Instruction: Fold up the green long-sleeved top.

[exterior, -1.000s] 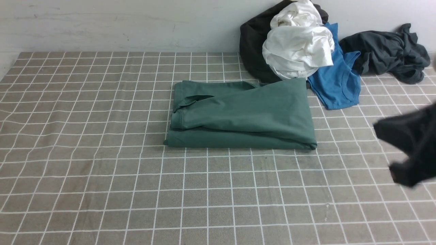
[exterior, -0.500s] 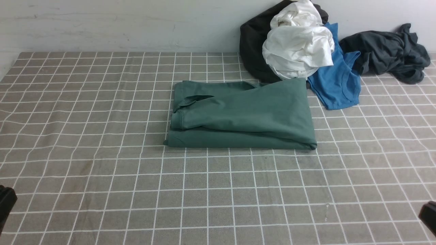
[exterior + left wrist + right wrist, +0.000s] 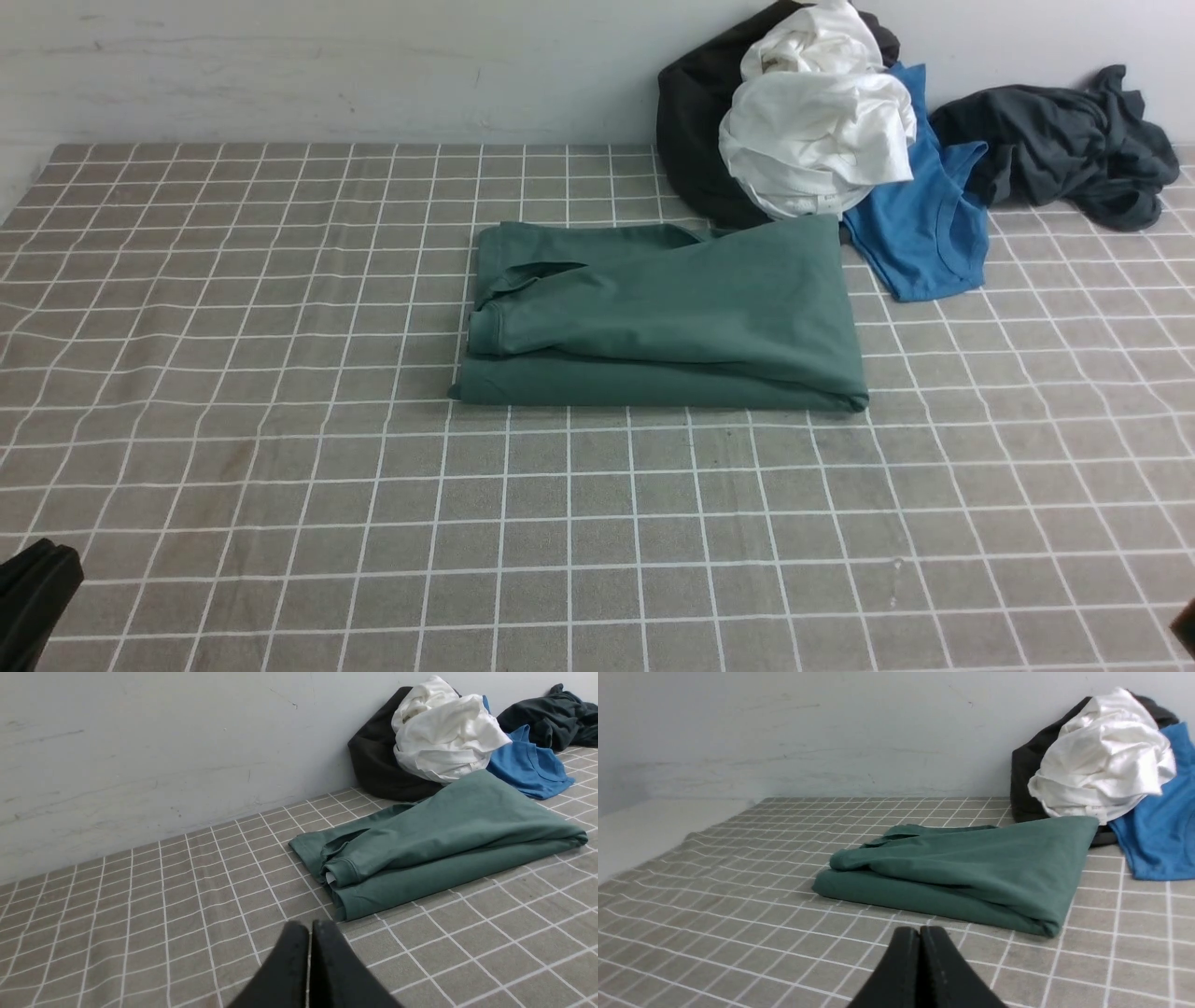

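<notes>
Front view cuts both arms off at the lower corners: only a dark sliver of the left tool (image 3: 33,597) shows at the lower left, and a scrap of the right one at the lower right edge. Its wrist view shows the left tool (image 3: 310,933) with fingers pressed together, gripping nothing, and the right tool (image 3: 920,938) is likewise closed and empty. On the checked worktop (image 3: 280,467) the green long-sleeved top (image 3: 663,317) lies folded into a flat rectangle near the middle, well apart from both tools and farther from the robot than they are. Its chest logo is hidden inside the fold; a small white tab (image 3: 330,878) peeks out under the ribbed neck, too small to read. Behind it, against the wall, a white garment (image 3: 817,131) partly covers a black one (image 3: 691,131) and a blue shirt (image 3: 924,233); a dark grey garment (image 3: 1064,140) lies to their right.
</notes>
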Available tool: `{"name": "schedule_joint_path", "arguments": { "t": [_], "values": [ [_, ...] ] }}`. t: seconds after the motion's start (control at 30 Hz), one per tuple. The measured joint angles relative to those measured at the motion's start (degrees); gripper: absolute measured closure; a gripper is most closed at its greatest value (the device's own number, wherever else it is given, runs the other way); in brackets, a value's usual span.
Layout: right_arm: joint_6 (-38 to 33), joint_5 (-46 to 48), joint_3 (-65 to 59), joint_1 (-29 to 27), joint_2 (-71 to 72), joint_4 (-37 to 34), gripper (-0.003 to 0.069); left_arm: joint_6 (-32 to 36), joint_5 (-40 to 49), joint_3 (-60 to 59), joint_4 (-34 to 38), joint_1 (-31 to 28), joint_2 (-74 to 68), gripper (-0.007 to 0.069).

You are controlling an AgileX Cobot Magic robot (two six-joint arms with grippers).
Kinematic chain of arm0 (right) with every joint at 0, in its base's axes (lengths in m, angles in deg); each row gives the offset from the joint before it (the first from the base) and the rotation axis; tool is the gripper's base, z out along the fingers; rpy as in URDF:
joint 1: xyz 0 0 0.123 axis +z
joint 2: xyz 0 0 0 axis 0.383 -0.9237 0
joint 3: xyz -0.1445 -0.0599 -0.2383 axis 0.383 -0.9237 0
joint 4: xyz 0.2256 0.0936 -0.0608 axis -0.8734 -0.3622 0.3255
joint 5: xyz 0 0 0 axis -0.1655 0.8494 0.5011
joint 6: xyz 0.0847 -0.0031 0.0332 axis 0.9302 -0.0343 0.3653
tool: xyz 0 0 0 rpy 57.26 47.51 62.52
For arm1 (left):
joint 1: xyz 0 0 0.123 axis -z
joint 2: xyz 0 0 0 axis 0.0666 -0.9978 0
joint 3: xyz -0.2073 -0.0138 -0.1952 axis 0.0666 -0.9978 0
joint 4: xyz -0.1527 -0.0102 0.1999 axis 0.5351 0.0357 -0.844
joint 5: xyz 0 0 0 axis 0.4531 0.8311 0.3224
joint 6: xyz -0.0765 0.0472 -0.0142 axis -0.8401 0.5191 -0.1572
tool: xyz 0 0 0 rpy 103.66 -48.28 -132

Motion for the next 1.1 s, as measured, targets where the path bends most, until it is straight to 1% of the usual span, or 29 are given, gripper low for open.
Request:
{"name": "schedule_joint_path", "arguments": {
  "t": [0.03, 0.07, 0.13, 0.17, 0.2, 0.23, 0.3, 0.37, 0.4, 0.43, 0.47, 0.57, 1.1],
  "values": [
    [0.0, -0.2, -0.3, -0.1, 0.0, 0.9, 0.0670, 0.0, 0.0, 0.0, 0.0, 0.0, 0.0, 0.0631],
    [0.0, -0.4, -1.3, -1.2, 0.0, 4.0, 0.0670, 0.0, 0.1, 0.0, 0.0, 0.0, 0.0, 0.0631],
    [0.2, -1.5, -4.3, -4.8, 0.1, 8.2, 0.0670, 0.0, 0.1, 0.0, 0.0, 0.0, 0.0, 0.0631],
    [0.3, -1.6, -4.6, -5.2, 0.2, 8.5, 0.0670, 0.0, 0.1, 0.0, 0.0, 0.0, 0.0, 0.0631],
    [0.8, -2.4, -6.0, -7.1, 0.5, 10.0, 0.0670, 0.0, 0.1, 0.0, 0.0, 0.0, 0.0, 0.0631],
    [1.9, -3.5, -7.6, -10.2, 1.1, 11.7, 0.0670, 0.0, 0.2, 0.0, 0.0, 0.0, 0.0, 0.0631],
    [4.8, -4.6, -8.1, -14.1, 1.4, 13.2, 0.0670, 0.0, 0.2, 0.0, 0.0, 0.0, 0.0, 0.0631],
    [7.1, -4.6, -8.1, -17.7, 1.4, 13.2, 0.0670, 0.0, 0.4, 0.0, -0.1, 0.0, 0.0, 0.0631],
    [7.8, -4.4, -8.1, -19.2, 1.4, 13.6, 0.0670, 0.0, 0.4, 0.0, -0.1, 0.0, 0.0, 0.0631],
    [7.8, -4.3, -8.1, -19.2, 1.4, 13.6, 0.0670, 0.0, 0.4, 0.0, -0.1, 0.0, 0.0, 0.0631],
    [9.5, -2.5, -8.1, -21.2, 1.4, 13.7, 0.0670, 0.0, 0.5, 0.0, -0.1, 0.0, 0.0, 0.0631],
    [10.8, 1.0, -8.0, -22.2, 1.4, 13.9, 0.0670, 0.0, 0.6, 0.0, -0.1, 0.0, 0.0, 0.0631],
    [10.3, 1.3, -8.0, -22.2, 1.4, 14.0, 0.0670, 0.0, 0.6, 0.0, -0.1, 0.0, 0.0, 0.0631]
  ]
}}
